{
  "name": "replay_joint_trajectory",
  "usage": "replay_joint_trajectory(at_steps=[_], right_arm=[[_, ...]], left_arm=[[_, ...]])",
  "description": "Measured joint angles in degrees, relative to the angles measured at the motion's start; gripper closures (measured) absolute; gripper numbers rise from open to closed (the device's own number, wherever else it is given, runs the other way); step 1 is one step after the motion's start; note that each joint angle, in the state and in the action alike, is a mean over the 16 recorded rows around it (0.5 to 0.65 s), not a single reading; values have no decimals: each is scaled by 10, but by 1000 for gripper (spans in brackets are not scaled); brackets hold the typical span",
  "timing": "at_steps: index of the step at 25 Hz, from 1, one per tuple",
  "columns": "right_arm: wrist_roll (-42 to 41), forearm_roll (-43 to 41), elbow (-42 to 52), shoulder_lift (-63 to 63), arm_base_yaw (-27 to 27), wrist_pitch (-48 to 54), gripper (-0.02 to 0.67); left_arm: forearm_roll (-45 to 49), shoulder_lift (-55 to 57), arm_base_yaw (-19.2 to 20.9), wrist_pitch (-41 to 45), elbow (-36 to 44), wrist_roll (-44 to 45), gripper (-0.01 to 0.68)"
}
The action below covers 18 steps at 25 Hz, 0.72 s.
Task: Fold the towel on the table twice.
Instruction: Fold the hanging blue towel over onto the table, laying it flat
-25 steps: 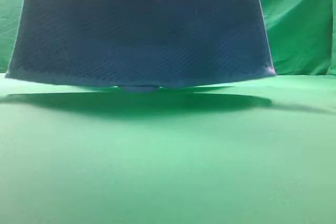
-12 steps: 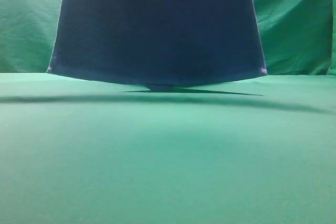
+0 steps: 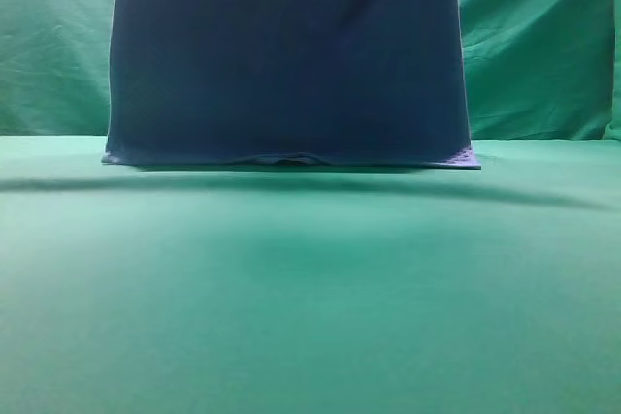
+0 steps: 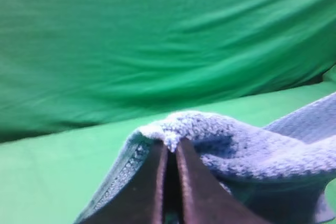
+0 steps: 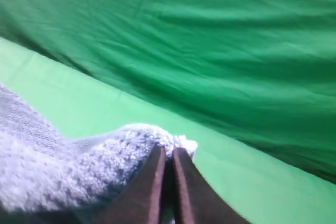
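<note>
The blue-grey towel (image 3: pixel 286 55) hangs upright in the exterior view, held from above the frame. Its lower hem touches the green table (image 3: pixel 310 317) at the far edge. In the left wrist view my left gripper (image 4: pixel 170 153) is shut on a bunched corner of the towel (image 4: pixel 210 135), which drapes to the right. Seen from the right wrist, my right gripper (image 5: pixel 168 156) is shut on the other corner of the towel (image 5: pixel 63 166), which falls away to the left. Neither gripper shows in the exterior view.
A wrinkled green cloth backdrop (image 3: pixel 543 46) stands behind the table. The smooth green table surface stretches from the towel's hem toward the camera, with the towel's shadow (image 3: pixel 291 186) lying across it.
The towel has swung back away from the camera. It looks narrower, and its hem has come down onto the far part of the table.
</note>
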Motion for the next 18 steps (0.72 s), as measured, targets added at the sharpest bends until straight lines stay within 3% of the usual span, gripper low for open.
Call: replay_joint_trajectory(at_steps=[7,18], right_arm=[[9,-9,24,-31,-3,65,649],[27,-15,197,-137,-3,54,649]], left_arm=[[130,-14,7,83,1,-130,673],[135,-87,7,115,101,-154,673]])
